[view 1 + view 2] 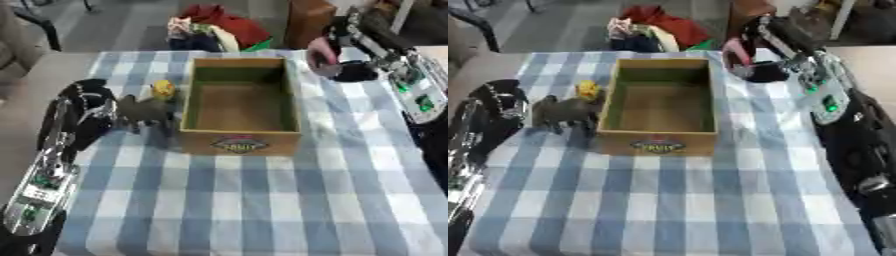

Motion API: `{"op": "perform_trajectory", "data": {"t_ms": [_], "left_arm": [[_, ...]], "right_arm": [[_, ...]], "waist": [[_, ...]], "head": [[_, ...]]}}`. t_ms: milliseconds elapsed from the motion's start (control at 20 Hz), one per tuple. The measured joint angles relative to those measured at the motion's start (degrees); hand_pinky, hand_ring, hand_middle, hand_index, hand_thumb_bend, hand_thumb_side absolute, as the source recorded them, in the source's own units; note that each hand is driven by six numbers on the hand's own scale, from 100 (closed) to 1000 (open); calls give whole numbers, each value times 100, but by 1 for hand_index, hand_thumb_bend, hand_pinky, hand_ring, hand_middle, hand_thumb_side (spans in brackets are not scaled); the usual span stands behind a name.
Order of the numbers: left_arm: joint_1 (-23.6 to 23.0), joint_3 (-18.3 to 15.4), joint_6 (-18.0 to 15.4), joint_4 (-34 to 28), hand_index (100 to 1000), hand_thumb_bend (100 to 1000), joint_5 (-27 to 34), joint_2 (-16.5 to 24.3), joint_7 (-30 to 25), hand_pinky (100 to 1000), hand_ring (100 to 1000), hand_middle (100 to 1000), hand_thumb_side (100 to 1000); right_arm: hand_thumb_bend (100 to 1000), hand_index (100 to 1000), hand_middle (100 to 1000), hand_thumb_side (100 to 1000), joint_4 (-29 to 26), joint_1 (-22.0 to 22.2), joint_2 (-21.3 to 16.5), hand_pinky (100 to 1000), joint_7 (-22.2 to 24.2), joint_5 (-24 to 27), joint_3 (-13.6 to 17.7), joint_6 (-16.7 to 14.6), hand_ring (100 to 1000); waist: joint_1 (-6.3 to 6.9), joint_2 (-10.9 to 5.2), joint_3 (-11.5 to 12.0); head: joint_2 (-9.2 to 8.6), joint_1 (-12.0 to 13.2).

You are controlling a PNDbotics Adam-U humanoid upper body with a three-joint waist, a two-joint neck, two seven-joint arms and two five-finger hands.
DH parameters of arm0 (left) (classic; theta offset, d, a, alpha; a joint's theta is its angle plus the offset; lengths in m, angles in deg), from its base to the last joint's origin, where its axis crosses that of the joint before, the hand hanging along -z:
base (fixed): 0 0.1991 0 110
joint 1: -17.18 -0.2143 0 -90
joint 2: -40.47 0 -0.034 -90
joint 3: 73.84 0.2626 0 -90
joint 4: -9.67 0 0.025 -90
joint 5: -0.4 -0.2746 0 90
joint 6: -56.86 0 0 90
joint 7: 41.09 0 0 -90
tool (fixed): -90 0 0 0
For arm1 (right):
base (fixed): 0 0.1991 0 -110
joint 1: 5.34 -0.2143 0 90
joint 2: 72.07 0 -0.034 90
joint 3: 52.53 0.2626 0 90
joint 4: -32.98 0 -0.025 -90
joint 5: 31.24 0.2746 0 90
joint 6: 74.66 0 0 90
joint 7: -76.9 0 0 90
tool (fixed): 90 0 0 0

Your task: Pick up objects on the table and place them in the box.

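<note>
- The blue-and-white checked tablecloth (262,210) fills the near half of the table and carries nothing.
- The left arm comes in along the left edge; the left hand (87,107) sits near the left edge, just beside a dark animal figure (144,112). I cannot tell from either view whether its fingers are apart or curled, or whether they touch the figure.
- The animal figure stands upright on its legs, close against the left wall of the box (238,142). A small yellow toy (163,89) sits just behind it, also by that wall.
- The box is open-topped and looks empty, standing a little behind the middle of the table.
- The right hand (750,62) is up at the far right corner, beyond the box; it seems to be curled on something pinkish (737,50), but I cannot tell for certain what that is or how the fingers stand.
- Judgement: the step in hand looks like bringing the pinkish thing to the box with the right hand.
- To do it well, keep the grip steady, and keep the thing above the box wall while moving across.
- Beware of nudging the yellow toy or pushing the box sideways, since all three stand so close.
- Release low over the box floor so the thing does not bounce out.
</note>
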Motion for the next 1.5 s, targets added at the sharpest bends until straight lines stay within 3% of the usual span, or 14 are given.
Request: {"op": "perform_trajectory", "data": {"t_ms": [300, 400, 550, 650, 800, 1050, 1350, 1400, 1450, 1500], "left_arm": [[33, 9, 6, -1, 733, 100, 0, 0, -37, 795, 610, 604, 179], [38, 31, 6, -1, 733, 100, 0, 0, -42, 795, 610, 604, 179], [42, 36, 6, -1, 733, 100, 0, 0, -44, 795, 610, 604, 178], [44, 36, 6, -1, 732, 100, -2, 0, -44, 795, 610, 604, 177], [46, 37, 5, 1, 733, 100, -5, 0, -48, 795, 610, 604, 177], [50, 37, 3, 15, 733, 100, -21, 3, -54, 795, 610, 604, 173], [81, 35, 3, 34, 733, 100, -30, 59, -54, 795, 611, 604, 172], [83, 35, 5, 36, 739, 100, -32, 62, -56, 789, 617, 611, 151], [92, 35, 11, 60, 740, 100, -50, 87, -72, 789, 619, 611, 188], [135, 37, 12, 107, 746, 100, -82, 144, -107, 788, 624, 616, 145]], "right_arm": [[100, 465, 363, 193, 292, -57, 434, 718, -128, -664, -26, -247, 781], [100, 600, 499, 205, 352, -60, 580, 748, -228, -979, -25, -313, 801], [100, 864, 801, 228, 418, -91, 723, 819, -386, -1440, -23, -408, 883], [100, 933, 913, 252, 462, -104, 765, 845, -411, -1707, -12, -459, 926], [100, 964, 996, 251, 497, -102, 781, 864, -393, -1961, 38, -512, 975], [100, 964, 986, 211, 497, -51, 765, 848, -449, -1991, 119, -469, 981], [100, 961, 982, 207, 353, -1, 652, 846, -565, -1634, 149, -379, 979], [100, 920, 884, 184, 331, 0, 644, 811, -558, -1593, 149, -368, 951], [100, 915, 874, 229, 289, 8, 632, 809, -565, -1551, 159, -345, 949], [100, 908, 862, 184, 219, 46, 586, 807, -592, -1495, 210, -318, 948]], "waist": [[21, 3, 44], [20, 3, 56], [19, 3, 57], [19, 3, 53], [20, 4, 23], [27, 19, -22], [38, 23, -50], [42, 23, -56], [59, 21, -95], [89, 18, -144]], "head": [[-42, -108], [-46, -138], [-48, -174], [-50, -185], [-53, -186], [-77, -162], [-95, -129], [-95, -121], [-95, -95], [-95, -71]]}}
